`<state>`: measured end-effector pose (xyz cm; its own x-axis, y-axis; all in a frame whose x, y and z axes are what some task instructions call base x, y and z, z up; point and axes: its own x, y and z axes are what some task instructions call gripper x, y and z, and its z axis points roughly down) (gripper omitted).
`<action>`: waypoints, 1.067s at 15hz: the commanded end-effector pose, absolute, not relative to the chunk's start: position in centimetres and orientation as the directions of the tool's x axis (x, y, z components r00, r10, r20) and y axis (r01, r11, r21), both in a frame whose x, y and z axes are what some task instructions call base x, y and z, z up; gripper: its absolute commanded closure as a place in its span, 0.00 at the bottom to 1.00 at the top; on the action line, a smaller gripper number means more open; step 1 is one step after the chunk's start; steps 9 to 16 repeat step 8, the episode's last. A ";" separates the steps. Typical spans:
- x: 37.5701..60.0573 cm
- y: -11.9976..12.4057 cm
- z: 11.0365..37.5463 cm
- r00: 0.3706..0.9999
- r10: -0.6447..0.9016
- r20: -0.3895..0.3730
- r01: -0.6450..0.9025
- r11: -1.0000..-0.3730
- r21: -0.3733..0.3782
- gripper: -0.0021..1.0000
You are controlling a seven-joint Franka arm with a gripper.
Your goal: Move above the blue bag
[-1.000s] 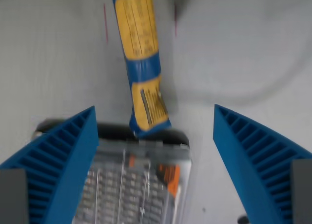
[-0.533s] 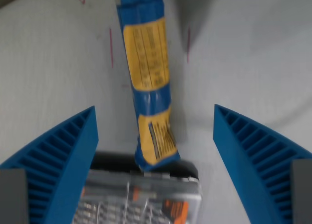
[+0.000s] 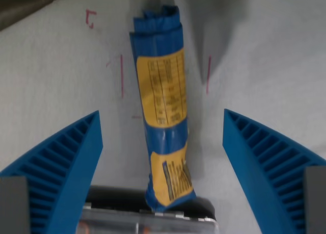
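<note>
The blue bag [image 3: 162, 104] is a long blue packet with yellow printed labels, lying lengthwise on the white table from the top of the wrist view down to its lower middle. Its near end rests against a clear plastic case [image 3: 147, 217]. My gripper [image 3: 162, 142] hangs above the bag, open, with one blue ribbed finger [image 3: 61, 167] on the wrist view's left and the other on the right, and nothing held. The bag lies between the two fingers and touches neither.
The clear case with a dark rim and orange parts sits at the bottom edge, mostly cut off. Thin red lines [image 3: 121, 76] are marked on the table on both sides of the bag. A dark table edge [image 3: 25, 4] crosses the top left corner.
The camera has travelled along the bag: the bag and the case have slid down the picture, the bag's far crimped end has come into view, and the case is mostly out of frame. The fingers stay open.
</note>
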<state>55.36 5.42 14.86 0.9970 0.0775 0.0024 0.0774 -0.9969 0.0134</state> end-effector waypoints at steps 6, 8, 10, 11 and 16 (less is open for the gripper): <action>56.3 5.9 14.1 0.997 0.081 0.005 0.080 -0.991 0.103 0.00; 56.3 5.9 14.1 0.997 0.081 0.005 0.080 -0.992 0.102 0.00; 56.3 5.9 14.1 0.997 0.081 0.005 0.080 -0.992 0.102 0.00; 56.3 5.9 14.1 0.997 0.081 0.005 0.080 -0.992 0.102 0.00; 56.3 5.9 14.1 0.997 0.081 0.005 0.080 -0.992 0.102 0.00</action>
